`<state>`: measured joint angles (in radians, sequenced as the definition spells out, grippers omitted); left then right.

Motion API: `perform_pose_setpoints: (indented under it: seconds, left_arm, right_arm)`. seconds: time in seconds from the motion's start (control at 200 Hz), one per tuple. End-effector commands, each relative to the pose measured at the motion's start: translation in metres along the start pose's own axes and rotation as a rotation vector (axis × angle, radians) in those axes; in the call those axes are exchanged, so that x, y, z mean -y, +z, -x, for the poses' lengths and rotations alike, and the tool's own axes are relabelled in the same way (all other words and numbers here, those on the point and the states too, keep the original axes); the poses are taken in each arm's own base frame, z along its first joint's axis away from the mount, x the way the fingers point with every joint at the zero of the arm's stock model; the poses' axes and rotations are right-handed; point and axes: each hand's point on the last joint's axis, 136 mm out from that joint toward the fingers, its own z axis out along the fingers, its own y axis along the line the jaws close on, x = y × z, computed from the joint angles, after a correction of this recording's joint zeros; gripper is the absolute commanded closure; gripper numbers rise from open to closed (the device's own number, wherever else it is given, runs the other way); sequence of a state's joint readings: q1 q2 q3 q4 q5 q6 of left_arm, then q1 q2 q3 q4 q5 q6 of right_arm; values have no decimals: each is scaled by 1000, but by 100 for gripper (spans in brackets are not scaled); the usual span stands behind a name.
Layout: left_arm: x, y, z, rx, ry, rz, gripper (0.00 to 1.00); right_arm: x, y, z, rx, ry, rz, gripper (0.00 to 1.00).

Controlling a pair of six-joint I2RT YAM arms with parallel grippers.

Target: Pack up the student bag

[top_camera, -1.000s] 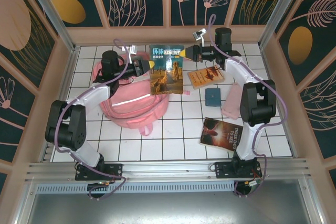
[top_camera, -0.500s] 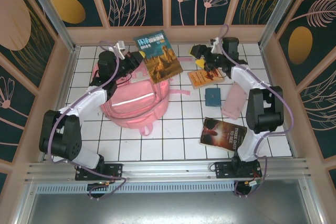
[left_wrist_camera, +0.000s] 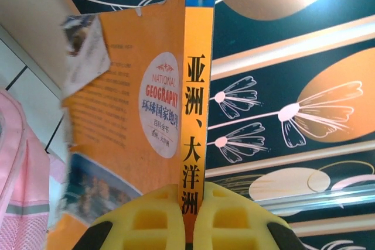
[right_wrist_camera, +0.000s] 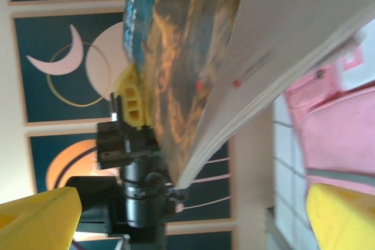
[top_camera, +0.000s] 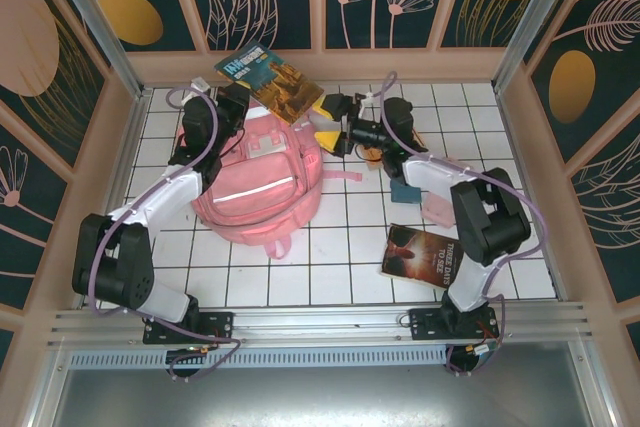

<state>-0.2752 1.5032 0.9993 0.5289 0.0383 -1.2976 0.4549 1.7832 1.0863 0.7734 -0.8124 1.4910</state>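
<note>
The student bag (top_camera: 255,185) is a pink backpack lying flat on the white tiles, left of centre. My left gripper (top_camera: 243,95) is shut on the spine of a geography book (top_camera: 270,75) and holds it tilted in the air over the bag's far end. In the left wrist view the yellow pads (left_wrist_camera: 146,221) pinch the orange spine (left_wrist_camera: 196,115), and the bag's pink edge (left_wrist_camera: 17,174) shows at the left. My right gripper (top_camera: 325,123) is open at the bag's far right corner, just under the book. Its yellow fingertips (right_wrist_camera: 35,215) stand wide apart with nothing between them, below the book's page edges (right_wrist_camera: 263,68).
A dark red book (top_camera: 425,254) lies at the front right. A small blue item (top_camera: 403,190) and a pink item (top_camera: 437,209) lie behind it, and an orange book (top_camera: 378,153) is partly under my right arm. Cage walls close in the back and both sides.
My right gripper let go of the book, opened wide and swung left and down toward the bag. The left gripper carried the book up and back to the left, tilting it.
</note>
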Motion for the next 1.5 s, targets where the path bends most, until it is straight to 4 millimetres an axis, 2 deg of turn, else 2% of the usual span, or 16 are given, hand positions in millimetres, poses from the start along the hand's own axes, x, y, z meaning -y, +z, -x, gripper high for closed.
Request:
perform_pose_setpoints:
  seconds: [0.0,0.075,0.215,0.31,0.32,0.546,0.731,0.821,0.916,1.136,1.176,1.241,1.291,1.381,1.441,1.496]
  left_arm:
    - [23,3,12,64,-51,-98,100]
    - [19,5,11,61,-59,-94,100]
    - [13,5,7,50,-79,-96,100]
    - [19,3,7,46,-98,-121,100]
    - [11,2,4,41,-101,-106,100]
    - [8,-3,-4,9,-124,-132,100]
    - [11,-10,-11,-28,-147,-163,100]
    - [11,-15,-14,-43,-154,-172,100]
    - [10,-20,-17,-58,-152,-172,100]
    - [-4,-28,-25,-92,-117,-110,100]
    - [-10,-29,-28,-108,-100,-77,85]
    - [-21,-30,-35,-145,-44,-6,57]
    - [-31,-30,-40,-177,17,52,43]
    - [-52,-34,-49,-239,126,146,31]
    - [-67,-38,-56,-288,210,223,28]
    - [-73,-41,-62,-327,321,269,27]
  right_arm:
    - [-16,22,-7,-60,99,95,1]
    - [-17,34,-9,-83,116,105,1]
    - [-21,48,-1,-85,145,133,1]
    - [-23,55,7,-72,179,172,1]
    - [-23,55,8,-71,182,174,1]
    - [-12,63,22,-49,274,173,4]
    - [5,62,40,0,310,118,12]
    - [14,62,44,16,323,87,19]
    - [13,60,50,38,306,93,34]
    - [7,55,59,84,197,91,77]
    - [8,52,61,100,175,78,88]
    - [12,44,66,144,139,47,92]
    - [12,35,71,180,92,23,95]
    - [14,16,80,236,0,-45,98]
    - [17,2,85,270,-71,-105,99]
    - [20,-11,90,297,-134,-168,99]
